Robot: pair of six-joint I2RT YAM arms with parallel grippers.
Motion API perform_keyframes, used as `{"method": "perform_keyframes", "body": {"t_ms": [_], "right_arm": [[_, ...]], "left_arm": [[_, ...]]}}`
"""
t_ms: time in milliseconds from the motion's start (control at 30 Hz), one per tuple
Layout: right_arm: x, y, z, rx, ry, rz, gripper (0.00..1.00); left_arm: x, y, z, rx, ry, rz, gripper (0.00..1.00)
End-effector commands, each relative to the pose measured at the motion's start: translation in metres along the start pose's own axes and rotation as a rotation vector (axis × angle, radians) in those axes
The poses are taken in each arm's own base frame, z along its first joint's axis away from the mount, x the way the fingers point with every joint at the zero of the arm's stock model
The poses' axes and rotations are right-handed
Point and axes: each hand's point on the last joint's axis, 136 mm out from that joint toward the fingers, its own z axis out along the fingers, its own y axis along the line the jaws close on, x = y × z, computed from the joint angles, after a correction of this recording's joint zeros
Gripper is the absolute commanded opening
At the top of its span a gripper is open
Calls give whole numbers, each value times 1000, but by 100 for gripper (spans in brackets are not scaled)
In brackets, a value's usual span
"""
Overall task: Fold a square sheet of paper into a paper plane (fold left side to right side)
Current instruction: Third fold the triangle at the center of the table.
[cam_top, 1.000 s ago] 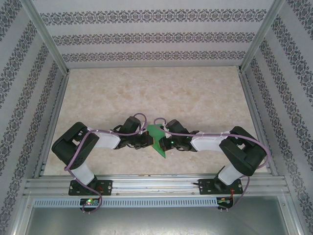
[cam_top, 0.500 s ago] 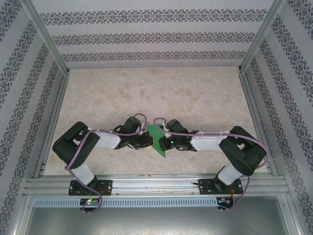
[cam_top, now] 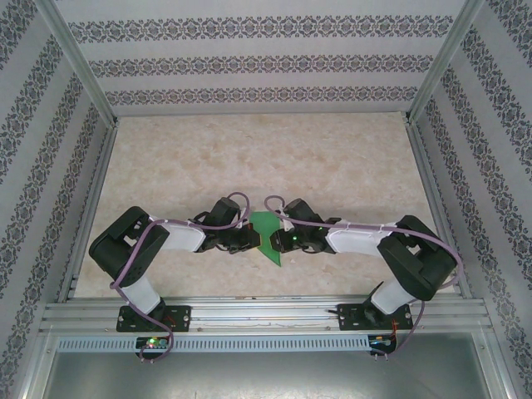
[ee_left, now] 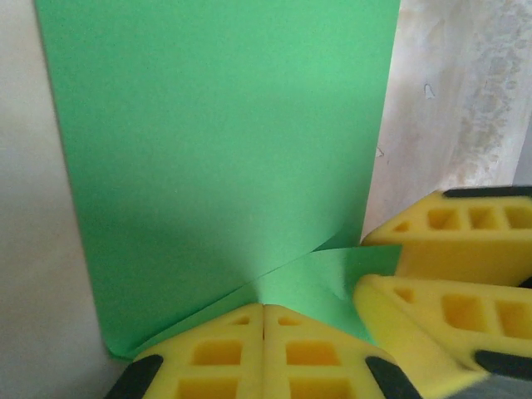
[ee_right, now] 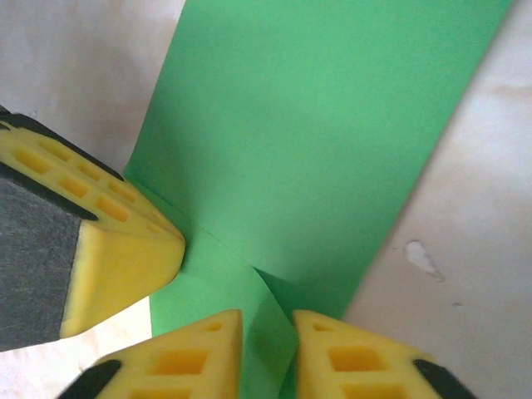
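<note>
The left gripper (ee_left: 263, 331) is clenched on a raised fold of the sheet of paper (ee_left: 224, 141), near the middle of the table. The right gripper (ee_right: 266, 353), closed a second ago, now has its jaws slightly apart around the same fold.

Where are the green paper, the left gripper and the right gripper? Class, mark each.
green paper (ee_left: 224, 150), left wrist view, flat middle of the sheet.
left gripper (ee_left: 263, 309), left wrist view, seam between its closed fingertips.
right gripper (ee_right: 266, 320), right wrist view, gap between its fingertips.
</note>
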Motion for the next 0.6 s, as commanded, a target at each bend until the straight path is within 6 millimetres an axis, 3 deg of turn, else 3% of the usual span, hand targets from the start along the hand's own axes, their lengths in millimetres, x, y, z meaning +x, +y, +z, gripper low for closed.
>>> {"method": "perform_keyframes", "body": {"t_ms": [0,233,400,567], "right_arm": [[-17,7,-16,-21,-39,6,30],[-9,12,-42,-74,-28,48,35],[15,26,-55,-180,63,153,21],[37,32,-53,-252,137,312,10]], "left_arm": [[20,36,3,-144,52,-55,0],[19,35,2,-142,48,-56,0],[19,34,2,-141,47,-55,0],[18,33,2,-138,45,-52,0]]}}
